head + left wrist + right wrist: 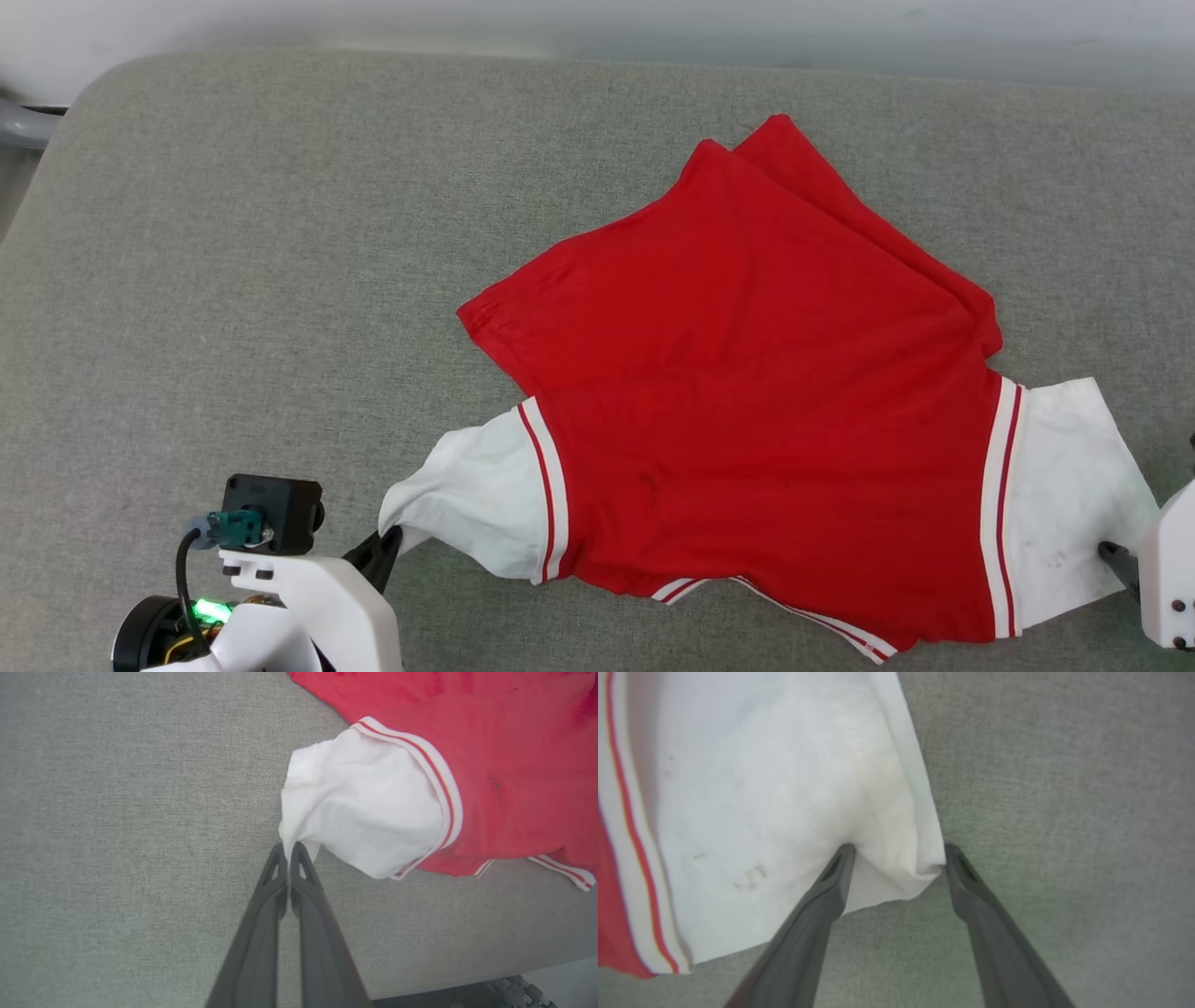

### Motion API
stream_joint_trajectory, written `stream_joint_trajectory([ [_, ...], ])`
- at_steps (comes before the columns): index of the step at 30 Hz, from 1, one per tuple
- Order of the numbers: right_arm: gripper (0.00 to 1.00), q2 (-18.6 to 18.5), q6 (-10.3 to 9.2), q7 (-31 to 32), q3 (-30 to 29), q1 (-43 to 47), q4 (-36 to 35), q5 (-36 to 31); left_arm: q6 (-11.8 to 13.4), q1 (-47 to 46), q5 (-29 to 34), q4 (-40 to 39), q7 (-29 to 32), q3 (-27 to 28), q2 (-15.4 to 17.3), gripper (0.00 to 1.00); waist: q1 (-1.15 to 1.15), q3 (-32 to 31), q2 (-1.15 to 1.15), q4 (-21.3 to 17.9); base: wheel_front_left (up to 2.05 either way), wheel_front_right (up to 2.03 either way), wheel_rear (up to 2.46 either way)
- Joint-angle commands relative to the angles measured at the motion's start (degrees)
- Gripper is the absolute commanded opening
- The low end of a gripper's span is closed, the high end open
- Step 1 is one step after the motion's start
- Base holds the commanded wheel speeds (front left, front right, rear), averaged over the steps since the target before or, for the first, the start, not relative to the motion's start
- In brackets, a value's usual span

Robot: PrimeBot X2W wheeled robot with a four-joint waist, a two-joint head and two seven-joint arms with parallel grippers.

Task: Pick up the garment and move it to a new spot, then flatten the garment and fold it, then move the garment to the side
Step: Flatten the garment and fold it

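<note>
garment (747,392) long axis near-far, neckline (689,588) nearest | left gripper (288,851) pinching sleeve (359,807) | right gripper (899,851) wide, astride other sleeve (784,788)

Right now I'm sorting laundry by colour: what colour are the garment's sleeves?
White sleeves, red-striped trim; left wrist view shows best.

Our white left arm (317,607) at seven o'clock carries a black camera box (273,513), teal plug (238,527) and black cable (182,579). Our fingers (317,933) taper, dark grey.
</note>
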Motion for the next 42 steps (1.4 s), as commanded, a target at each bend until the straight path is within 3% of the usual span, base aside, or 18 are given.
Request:
stream_joint_trajectory([
  [1,0.69,2.4,0.27,0.8,2.7,2.0,2.5,0.9,0.1,-0.7,0.4,-0.1,0.2,0.0,-0.1,0.00,0.00,0.0,0.00,0.0,0.00,0.00,0.00],
  [2,0.29,2.4,0.31,0.8,3.4,2.2,3.0,1.1,0.2,-0.7,0.4,0.0,0.2,0.0,-0.1,0.00,0.00,0.0,0.00,-0.1,0.00,0.00,0.00],
  [3,0.00,2.2,0.38,0.6,3.8,2.3,3.4,1.4,0.3,-0.7,0.4,0.0,0.2,-0.1,-0.1,0.00,0.00,-0.1,0.00,-0.1,0.00,0.00,0.00],
  [13,0.00,-2.2,0.10,-4.6,2.1,0.1,1.0,2.0,0.5,0.4,0.2,0.7,-0.3,0.7,0.9,0.00,0.00,-4.7,0.00,-1.5,0.00,0.00,0.00],
  [22,0.00,-5.1,0.10,-5.7,-2.1,-1.6,-5.3,3.8,-0.7,1.3,-0.4,-1.0,-0.3,3.0,4.4,0.00,0.00,-11.7,0.00,-3.2,0.00,0.00,0.00],
  [32,0.00,-6.8,0.09,-4.3,-7.4,-5.8,-13.0,5.1,-1.0,-1.2,-0.3,-5.7,-0.7,9.1,10.0,0.00,0.00,-15.7,0.00,-5.0,0.00,0.00,0.00],
  [42,0.00,-8.1,0.09,-3.9,-10.3,-13.6,-18.8,4.3,-2.3,-9.1,-0.1,-9.2,-3.7,16.5,13.2,0.00,0.00,-16.3,0.00,-6.6,0.00,0.00,0.00],
])
